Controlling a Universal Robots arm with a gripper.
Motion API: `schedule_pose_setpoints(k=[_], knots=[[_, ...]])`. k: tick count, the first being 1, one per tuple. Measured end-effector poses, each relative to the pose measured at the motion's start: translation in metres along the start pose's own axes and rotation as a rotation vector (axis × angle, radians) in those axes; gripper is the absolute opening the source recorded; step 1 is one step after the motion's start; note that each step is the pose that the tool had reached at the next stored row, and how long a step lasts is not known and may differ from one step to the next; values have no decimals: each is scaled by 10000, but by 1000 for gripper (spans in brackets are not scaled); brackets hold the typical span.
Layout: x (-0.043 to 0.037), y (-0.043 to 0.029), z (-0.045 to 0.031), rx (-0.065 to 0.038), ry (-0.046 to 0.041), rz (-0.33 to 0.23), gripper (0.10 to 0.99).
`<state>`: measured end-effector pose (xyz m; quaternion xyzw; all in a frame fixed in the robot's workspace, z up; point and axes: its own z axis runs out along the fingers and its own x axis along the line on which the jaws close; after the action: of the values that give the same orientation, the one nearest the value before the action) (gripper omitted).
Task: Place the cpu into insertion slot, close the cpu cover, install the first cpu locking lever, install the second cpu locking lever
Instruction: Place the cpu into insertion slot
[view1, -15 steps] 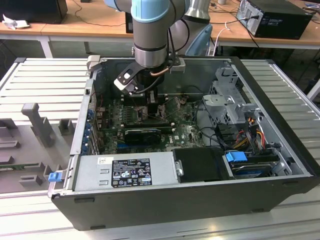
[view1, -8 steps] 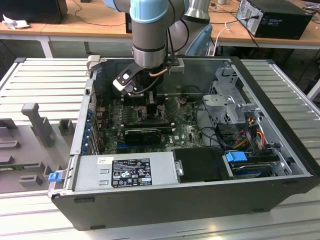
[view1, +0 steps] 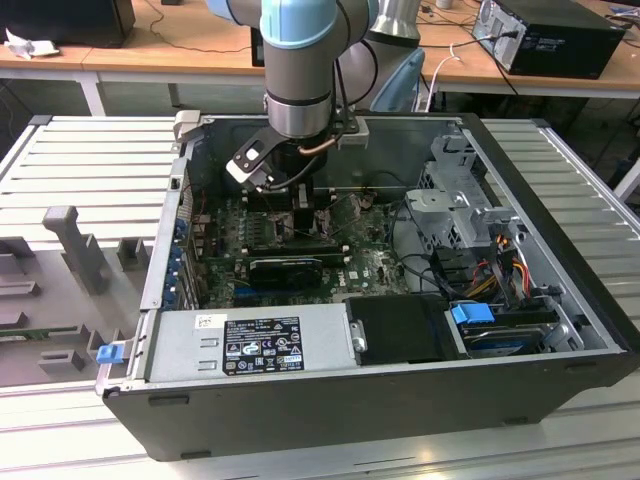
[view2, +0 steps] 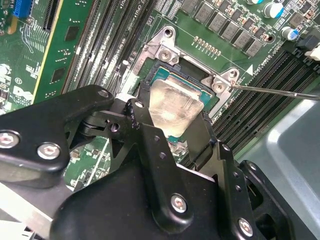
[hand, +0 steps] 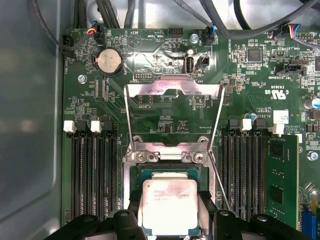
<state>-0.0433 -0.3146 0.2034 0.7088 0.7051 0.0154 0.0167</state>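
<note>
**Exterior view.** Wooden desks (view1: 150, 50) cross the background. Before them, an open computer case (view1: 400, 400) lies on a ribbed metal table (view1: 80, 160). The arm (view1: 300, 70) reaches straight down into the case, with the gripper (view1: 300, 215) low over the green motherboard (view1: 370, 265), towards the exterior view's left.

**Second wrist view.** The black gripper (view2: 172, 117) fills the foreground. Its fingers (view2: 137, 112) stand on either side of the cpu (view2: 175, 102), whose silver top sits level within the insertion slot (view2: 192, 62). A thin wire locking lever (view2: 280, 92) runs off from one corner of the socket, raised clear of the board.

**First wrist view.** The cpu (hand: 170, 202) lies in the insertion slot (hand: 150, 172). The gripper (hand: 170, 207) is open only to the chip's width, and its fingers (hand: 134, 212) meet two opposite edges of the chip. The cpu cover (hand: 150, 89) is swung back on its hinge, away from the socket, and the board shows through its window. The wire lever (hand: 220, 182) slants beside the socket. Long black memory slots (hand: 95, 175) flank the socket on both sides.
</note>
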Motion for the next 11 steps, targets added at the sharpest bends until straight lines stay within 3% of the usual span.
schedule_pose_setpoints(k=[9,11], knots=[[0,1,8,-1,1,0,541],[0,1,8,-1,1,1,663]])
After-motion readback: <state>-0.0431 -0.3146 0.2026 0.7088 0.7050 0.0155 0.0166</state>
